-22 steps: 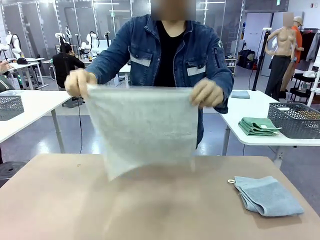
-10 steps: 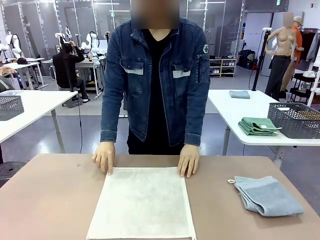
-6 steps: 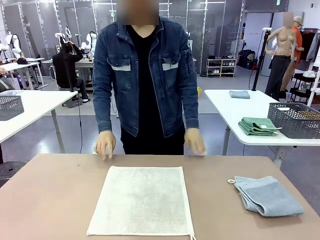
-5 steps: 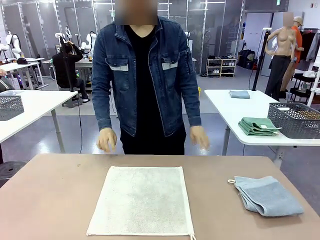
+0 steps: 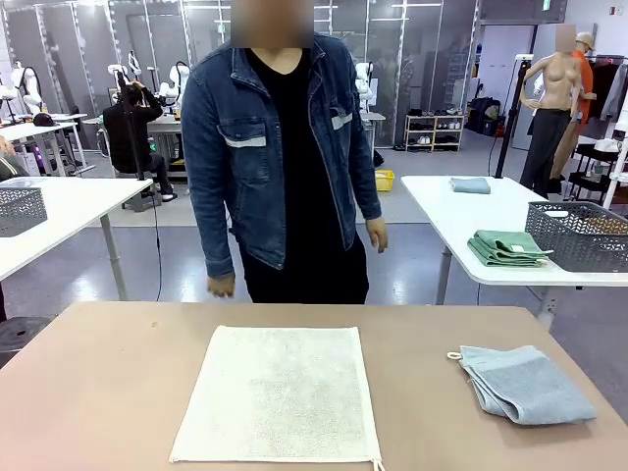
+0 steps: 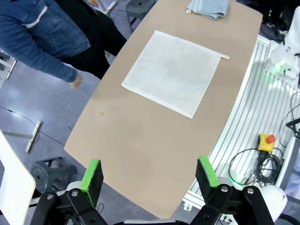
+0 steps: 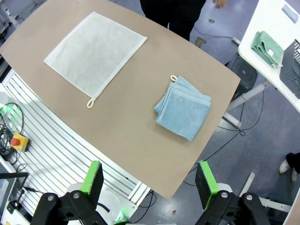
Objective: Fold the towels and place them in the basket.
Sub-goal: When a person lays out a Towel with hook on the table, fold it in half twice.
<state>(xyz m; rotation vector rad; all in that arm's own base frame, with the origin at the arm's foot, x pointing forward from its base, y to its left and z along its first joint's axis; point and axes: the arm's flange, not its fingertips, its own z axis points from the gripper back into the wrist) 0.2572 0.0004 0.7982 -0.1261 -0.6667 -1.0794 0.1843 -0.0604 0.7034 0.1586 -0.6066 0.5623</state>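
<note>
The person in the blue denim jacket is stepping back from the brown table. A moment ago both of the person's hands were pressing down the far edge of the cream-beige square terry towel. Now one hand and the other hand are hanging down, away from the cloth. The cream-beige towel is lying flat and opened out in the middle of the table. The pale blue-grey terry towel is sitting well apart on the robot's right, loosely folded. The left gripper is hanging high over the table with its green fingers wide apart, holding nothing. The right gripper is doing the same. I think the person is giving the robot its turn. The flat towel is waiting for folding, and nothing is going into a basket yet.
</note>
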